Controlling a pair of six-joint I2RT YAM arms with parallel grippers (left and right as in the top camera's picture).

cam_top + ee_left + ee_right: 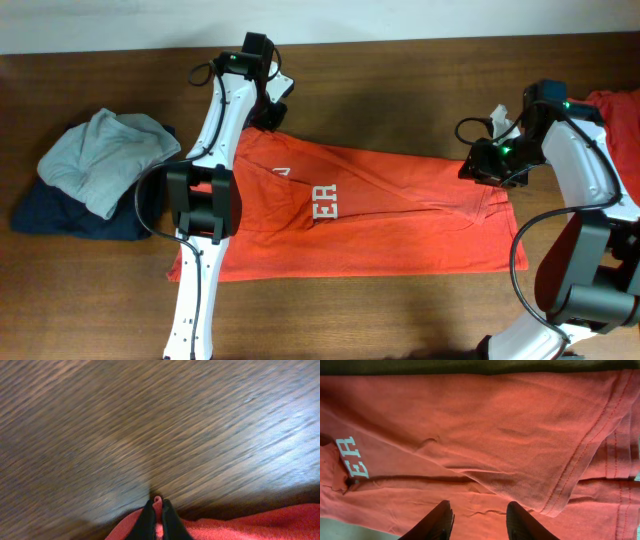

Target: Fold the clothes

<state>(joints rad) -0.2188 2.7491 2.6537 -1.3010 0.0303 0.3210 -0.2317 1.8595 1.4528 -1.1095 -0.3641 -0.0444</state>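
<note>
Left end effector (157, 506) is pinched closed, arm stretched forward; right end effector (479, 506) has fingers spread.

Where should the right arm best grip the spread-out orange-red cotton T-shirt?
The stitched hem at its right end, from straight above: the orange-red cotton T-shirt lies flat, and that overlapping edge probably gives the jaws a lip.

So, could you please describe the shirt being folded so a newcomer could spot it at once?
On the wooden table, look to the middle: the orange-red T-shirt lies spread out there. Unlike the grey and navy pile at the left and the red cloth at the right edge, it shows white letters.
</note>
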